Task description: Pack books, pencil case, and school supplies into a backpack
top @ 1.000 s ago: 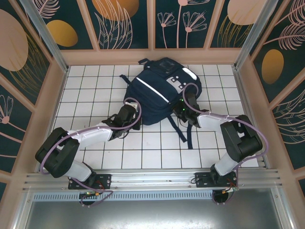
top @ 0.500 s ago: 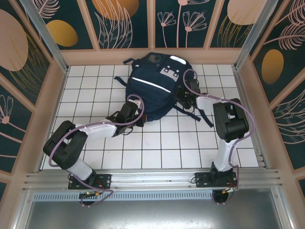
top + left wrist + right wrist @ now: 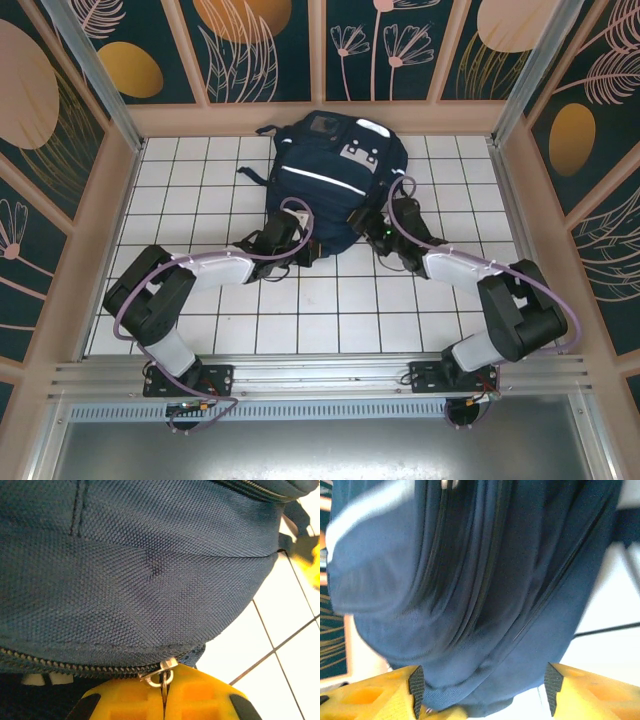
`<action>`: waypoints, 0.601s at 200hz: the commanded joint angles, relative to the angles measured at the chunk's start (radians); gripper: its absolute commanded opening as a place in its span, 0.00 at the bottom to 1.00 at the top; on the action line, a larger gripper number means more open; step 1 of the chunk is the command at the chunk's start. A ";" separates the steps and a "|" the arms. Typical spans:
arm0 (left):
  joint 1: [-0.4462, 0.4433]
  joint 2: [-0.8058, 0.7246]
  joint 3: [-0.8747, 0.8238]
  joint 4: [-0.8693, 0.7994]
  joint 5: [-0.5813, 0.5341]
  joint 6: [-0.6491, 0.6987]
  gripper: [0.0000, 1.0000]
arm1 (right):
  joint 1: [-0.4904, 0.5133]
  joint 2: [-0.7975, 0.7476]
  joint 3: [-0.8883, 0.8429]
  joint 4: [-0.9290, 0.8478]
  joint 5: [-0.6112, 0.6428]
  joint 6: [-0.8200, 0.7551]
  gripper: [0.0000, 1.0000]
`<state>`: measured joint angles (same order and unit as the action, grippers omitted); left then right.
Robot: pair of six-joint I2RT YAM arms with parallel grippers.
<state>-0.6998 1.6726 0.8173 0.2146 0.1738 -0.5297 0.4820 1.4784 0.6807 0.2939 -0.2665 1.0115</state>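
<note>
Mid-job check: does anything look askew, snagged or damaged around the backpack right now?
Nothing stands out. The backpack looks intact on the tiled table, with the left gripper shut on its zipper pull and the right gripper open around the backpack's lower edge. The right wrist view is motion-blurred.

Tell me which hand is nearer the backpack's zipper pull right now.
Left. The left hand is pinched shut on the zipper pull at the near edge of the backpack. The right hand is open around backpack fabric, farther right, away from that pull.

1 backpack (image 3: 330, 180), 2 arms (image 3: 215, 268)
</note>
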 commanded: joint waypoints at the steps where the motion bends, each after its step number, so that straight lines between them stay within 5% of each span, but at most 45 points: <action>1: -0.027 0.007 0.035 0.030 0.044 -0.010 0.00 | 0.039 0.044 -0.010 0.142 -0.061 0.102 0.67; 63: -0.056 -0.016 0.041 0.026 0.047 -0.016 0.00 | 0.095 0.123 -0.006 0.239 -0.013 0.110 0.62; 75: -0.056 -0.023 0.040 0.022 0.043 -0.011 0.00 | 0.095 0.136 -0.001 0.238 -0.007 0.108 0.50; 104: -0.056 -0.041 0.040 -0.022 -0.014 0.016 0.00 | 0.095 0.136 0.012 0.194 0.027 0.084 0.00; 120: -0.055 -0.043 0.036 -0.048 -0.058 0.027 0.00 | 0.095 0.125 0.019 0.155 0.048 0.056 0.00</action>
<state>-0.7429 1.6672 0.8333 0.2100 0.1581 -0.5327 0.5743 1.6096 0.6777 0.4679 -0.2771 1.1069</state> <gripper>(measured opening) 0.064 0.053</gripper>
